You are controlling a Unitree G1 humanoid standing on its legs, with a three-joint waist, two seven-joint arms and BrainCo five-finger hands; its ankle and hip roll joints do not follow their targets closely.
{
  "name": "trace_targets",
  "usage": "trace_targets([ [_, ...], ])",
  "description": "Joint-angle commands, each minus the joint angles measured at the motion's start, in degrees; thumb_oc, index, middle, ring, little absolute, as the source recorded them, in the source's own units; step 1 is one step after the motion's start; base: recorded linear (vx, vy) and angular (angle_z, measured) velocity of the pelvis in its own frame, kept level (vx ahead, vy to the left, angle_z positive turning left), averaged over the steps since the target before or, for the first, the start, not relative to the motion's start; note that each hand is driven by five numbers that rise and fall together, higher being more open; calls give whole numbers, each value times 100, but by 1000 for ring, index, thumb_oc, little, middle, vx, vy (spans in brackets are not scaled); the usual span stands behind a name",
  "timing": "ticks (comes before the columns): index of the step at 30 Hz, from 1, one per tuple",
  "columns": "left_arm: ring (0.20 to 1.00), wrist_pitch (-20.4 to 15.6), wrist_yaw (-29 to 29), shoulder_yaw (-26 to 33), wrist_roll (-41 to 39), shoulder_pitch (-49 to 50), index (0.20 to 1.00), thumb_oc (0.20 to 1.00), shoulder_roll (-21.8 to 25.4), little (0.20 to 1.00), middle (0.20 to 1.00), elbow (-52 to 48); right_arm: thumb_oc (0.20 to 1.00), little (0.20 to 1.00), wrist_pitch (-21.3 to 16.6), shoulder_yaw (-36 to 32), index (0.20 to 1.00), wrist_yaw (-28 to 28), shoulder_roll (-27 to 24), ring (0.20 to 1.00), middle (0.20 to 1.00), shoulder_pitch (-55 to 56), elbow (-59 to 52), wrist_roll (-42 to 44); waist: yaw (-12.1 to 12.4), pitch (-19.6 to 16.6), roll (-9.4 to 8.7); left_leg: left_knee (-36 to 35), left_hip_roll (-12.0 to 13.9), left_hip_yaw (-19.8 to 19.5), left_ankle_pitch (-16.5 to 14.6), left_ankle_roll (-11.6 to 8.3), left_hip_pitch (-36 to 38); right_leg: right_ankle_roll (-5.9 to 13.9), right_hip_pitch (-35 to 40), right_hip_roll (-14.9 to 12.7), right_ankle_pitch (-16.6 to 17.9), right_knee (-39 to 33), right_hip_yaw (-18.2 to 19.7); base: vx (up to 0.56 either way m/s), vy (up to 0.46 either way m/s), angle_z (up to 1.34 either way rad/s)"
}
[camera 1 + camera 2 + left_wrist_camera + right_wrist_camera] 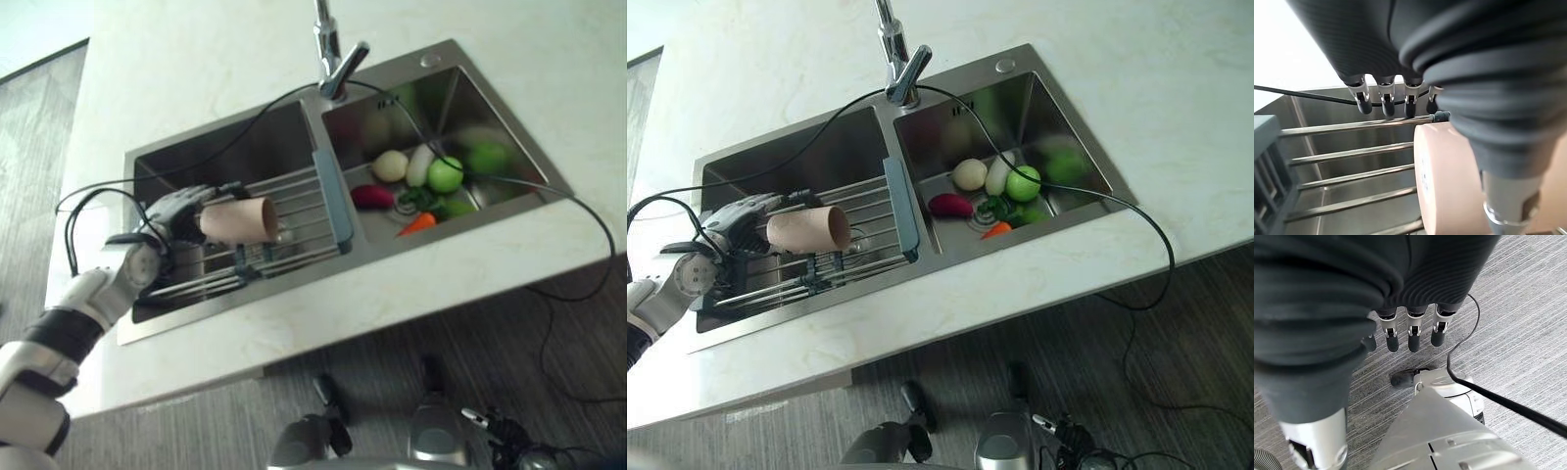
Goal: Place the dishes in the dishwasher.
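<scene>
A beige cup [240, 219] lies on its side on the wire rack [299, 201] across the left sink basin, its mouth toward the rack's grey-blue end bar. My left hand [174, 211] is at the cup's base end, fingers [1386, 103] open above the cup [1444, 181] and the thumb on its near side. My right hand [1410, 335] hangs over grey floor, fingers relaxed and holding nothing.
The steel double sink [460, 93] is set in a pale stone counter [411, 284], with a faucet [331, 54] behind the divider. The right basin holds a green apple [445, 174], a pale round vegetable [390, 164], a dark red one [372, 196] and a carrot [418, 223].
</scene>
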Motion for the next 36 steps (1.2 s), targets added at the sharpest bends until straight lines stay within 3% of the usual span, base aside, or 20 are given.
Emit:
trace_targets([
  [1, 1000, -26, 185, 404, -117, -374, 1000, 1000, 243, 1000, 1000, -131, 1000, 1000, -6, 55, 1000, -66, 37, 1000, 1000, -111, 26, 283, 82, 61, 23, 7, -187, -849, -389, -34, -43, 374, -152, -240, 86, 194, -434, 15, 10, -3],
  [18, 1000, -86, 1165, 1123, 91, 437, 1000, 1000, 35, 1000, 1000, -826, 1000, 1000, -63, -63, 1000, -163, 130, 1000, 1000, -21, -25, 307, 182, 82, 97, 7, -239, -919, -417, -47, -31, 380, -131, -308, 56, 205, -465, 1, 1, 1],
  [24, 1000, -51, 1062, 1350, 228, 756, 1000, 1000, -96, 1000, 1000, -1255, 1000, 1000, -83, -131, 1000, -196, 151, 1000, 1000, -26, 10, 296, 234, 93, 132, 7, -250, -947, -427, -58, -26, 388, -110, -334, 56, 192, -520, 0, 0, 0],
  [36, 1000, 17, 1002, 1195, 212, 786, 1000, 1000, -153, 1000, 1000, -1209, 1000, 1000, -81, -152, 1000, -168, 114, 1000, 1000, -61, 13, 283, 208, 134, 143, 7, -223, -884, -413, -77, -48, 412, -164, -350, 84, 189, -529, 0, 0, 0],
])
